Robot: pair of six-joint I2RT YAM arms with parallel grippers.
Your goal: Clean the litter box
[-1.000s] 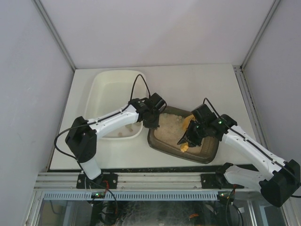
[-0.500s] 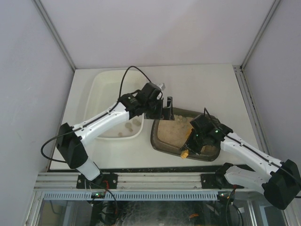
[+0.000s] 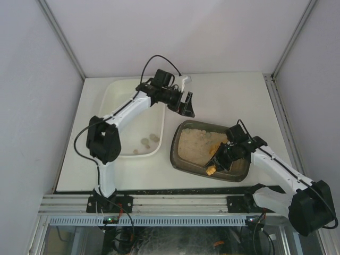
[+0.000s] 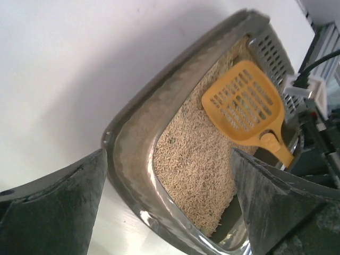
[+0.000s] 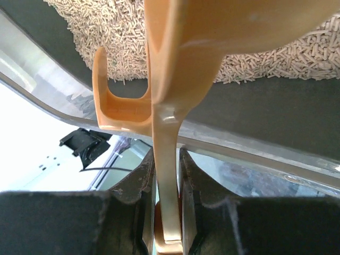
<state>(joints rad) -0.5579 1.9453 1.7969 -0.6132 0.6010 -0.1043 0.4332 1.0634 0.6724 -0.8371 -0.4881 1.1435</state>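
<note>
The litter box (image 3: 181, 154), a dark grey-brown tray of beige litter (image 3: 196, 144), lies on the table right of centre. My left gripper (image 3: 187, 110) hangs open behind the box's far left corner, holding nothing. In the left wrist view its dark fingers (image 4: 53, 207) frame the box's rim (image 4: 133, 154) and an orange slotted scoop (image 4: 241, 103) lying over the litter. My right gripper (image 3: 226, 154) is shut on the scoop (image 3: 211, 169) inside the box's near right part. In the right wrist view the scoop handle (image 5: 167, 202) is clamped between the pads, above the litter (image 5: 106, 26).
A larger cream-white tub (image 3: 114, 93) stands left of the litter box, with a few small clumps (image 3: 149, 141) near its front wall. The arm bases and a metal rail (image 3: 170, 204) run along the near table edge. Grey walls close the back and both sides.
My left gripper opened, let go of the litter box's left rim and drew back away from it. The right gripper, with the scoop, moved slightly lower inside the box.
</note>
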